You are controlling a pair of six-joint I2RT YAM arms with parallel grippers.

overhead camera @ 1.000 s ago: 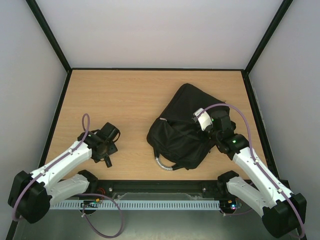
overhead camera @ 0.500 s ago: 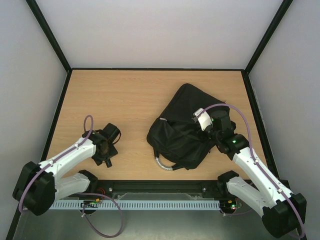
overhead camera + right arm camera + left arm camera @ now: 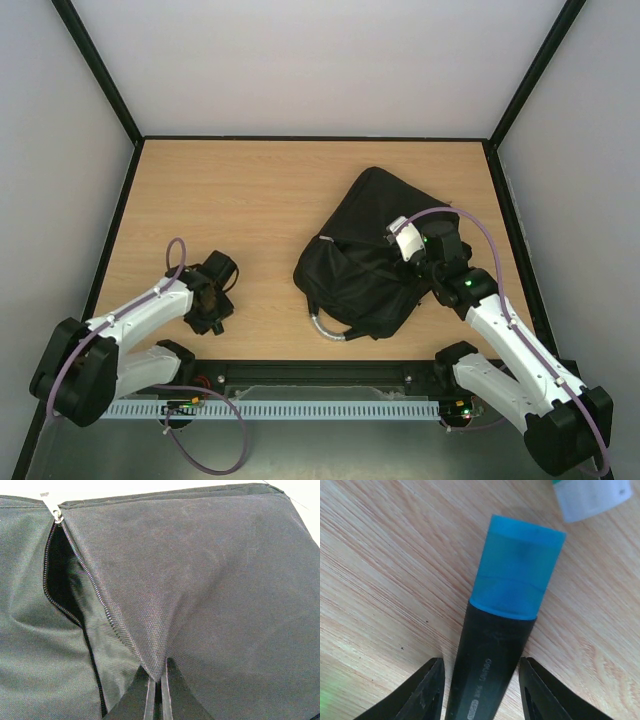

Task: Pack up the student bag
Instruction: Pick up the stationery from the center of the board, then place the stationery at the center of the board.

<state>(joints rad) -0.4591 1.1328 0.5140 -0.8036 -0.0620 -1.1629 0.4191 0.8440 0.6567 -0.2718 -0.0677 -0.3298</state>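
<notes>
The black student bag (image 3: pixel 365 255) lies right of centre, its grey looped handle (image 3: pixel 328 328) toward the near edge. My right gripper (image 3: pixel 400 262) is shut on a fold of the bag's fabric (image 3: pixel 225 580) beside the open zip (image 3: pixel 60 580); the jaws (image 3: pixel 159 677) pinch the cloth and lift it. My left gripper (image 3: pixel 208 290) is low over the table at the left. In the left wrist view it (image 3: pixel 481 662) is open, one jaw on each side of a black highlighter (image 3: pixel 495 645) with a blue cap (image 3: pixel 520 570), with a gap on both sides.
A white translucent object (image 3: pixel 592 497) with a green edge lies just past the highlighter's cap. The wooden table (image 3: pixel 250 200) has black rails and white walls on three sides. The zip pull (image 3: pixel 55 512) sits at the top of the opening.
My left gripper has moved slightly toward the near edge and settled over the highlighter. The right arm and the bag have not moved.
</notes>
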